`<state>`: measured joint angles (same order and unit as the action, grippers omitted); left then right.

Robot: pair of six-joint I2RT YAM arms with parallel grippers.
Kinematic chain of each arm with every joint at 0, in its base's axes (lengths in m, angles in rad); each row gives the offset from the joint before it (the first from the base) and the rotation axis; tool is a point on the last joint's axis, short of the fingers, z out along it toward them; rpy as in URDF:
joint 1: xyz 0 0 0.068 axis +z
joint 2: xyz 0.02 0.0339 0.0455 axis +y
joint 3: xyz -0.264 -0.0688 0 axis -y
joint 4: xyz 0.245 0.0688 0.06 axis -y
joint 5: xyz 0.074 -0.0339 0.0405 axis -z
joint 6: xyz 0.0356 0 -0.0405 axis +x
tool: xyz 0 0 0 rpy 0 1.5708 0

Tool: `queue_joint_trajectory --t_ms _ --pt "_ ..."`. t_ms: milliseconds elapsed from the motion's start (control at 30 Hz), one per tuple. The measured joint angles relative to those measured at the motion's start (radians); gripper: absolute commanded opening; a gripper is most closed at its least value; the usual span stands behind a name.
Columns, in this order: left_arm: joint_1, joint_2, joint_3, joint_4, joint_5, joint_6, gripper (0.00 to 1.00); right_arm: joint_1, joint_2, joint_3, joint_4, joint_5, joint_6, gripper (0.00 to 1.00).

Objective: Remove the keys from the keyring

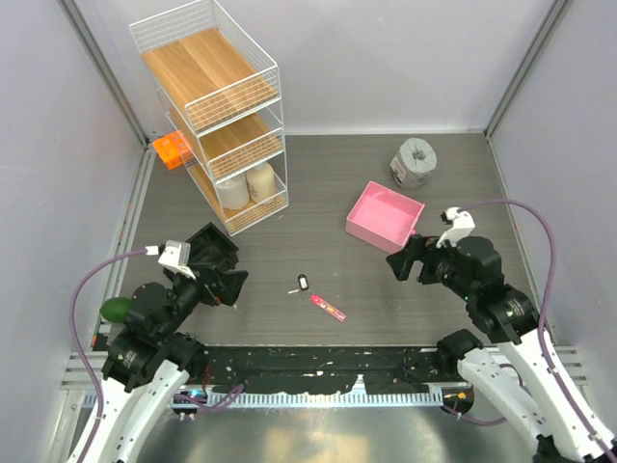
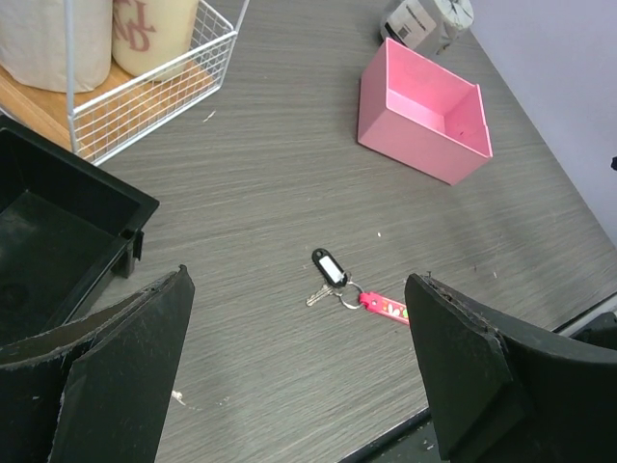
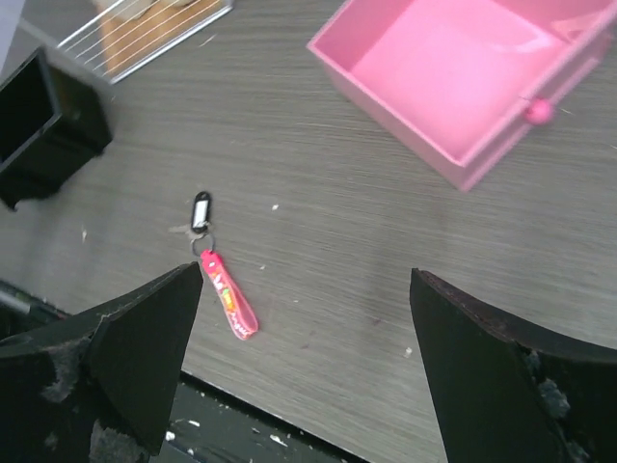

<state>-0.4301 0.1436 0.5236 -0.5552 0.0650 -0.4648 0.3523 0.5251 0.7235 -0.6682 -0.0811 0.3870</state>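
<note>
The keys [image 1: 302, 284] lie on the grey table between the two arms: a black tag with a white label [image 2: 329, 267] and a small silver key [image 2: 317, 297]. A thin metal loop joins them to the keyring [image 1: 328, 308], a pink-red strip [image 2: 386, 308] lying flat near the front edge. From the right wrist the keys [image 3: 201, 210] and keyring [image 3: 228, 294] show just past the left finger. My left gripper [image 1: 228, 284] [image 2: 297, 280] hovers left of them, open and empty. My right gripper [image 1: 409, 262] [image 3: 305, 273] hovers to their right, open and empty.
A pink tray [image 1: 364, 214] sits behind and right of the keys. A black bin [image 1: 212, 247] stands beside my left gripper. A white wire shelf [image 1: 217, 106] holding rolls is at the back left, a grey tape roll [image 1: 415, 162] at the back right. A black rail [image 1: 318, 365] runs along the front edge.
</note>
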Motion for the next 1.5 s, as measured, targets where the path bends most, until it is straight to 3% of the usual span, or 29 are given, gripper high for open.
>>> queue_joint_trajectory --t_ms 100,233,300,500,833,1300,1500 --pt "0.000 0.000 -0.021 0.010 0.005 0.000 0.99 0.172 0.055 0.002 0.042 0.080 0.005 0.96" --pt "0.000 0.001 -0.037 0.019 0.006 -0.002 0.99 0.497 0.240 0.014 0.093 0.249 0.020 1.00" --pt "0.000 0.001 -0.039 0.018 -0.001 -0.005 0.99 0.626 0.366 0.044 0.102 0.334 0.032 0.97" --pt "0.000 -0.005 -0.039 0.014 -0.035 -0.016 0.99 0.819 0.695 0.138 0.160 0.490 0.063 0.90" --pt "0.000 -0.018 -0.039 0.014 -0.051 -0.051 0.99 0.902 0.995 0.233 0.237 0.540 0.082 0.68" --pt "0.000 -0.018 -0.039 0.002 -0.064 -0.050 0.99 0.888 1.100 0.217 0.309 0.517 0.132 0.63" --pt "0.000 -0.018 -0.039 -0.006 -0.064 -0.050 0.99 0.856 1.112 0.157 0.334 0.484 0.173 0.54"
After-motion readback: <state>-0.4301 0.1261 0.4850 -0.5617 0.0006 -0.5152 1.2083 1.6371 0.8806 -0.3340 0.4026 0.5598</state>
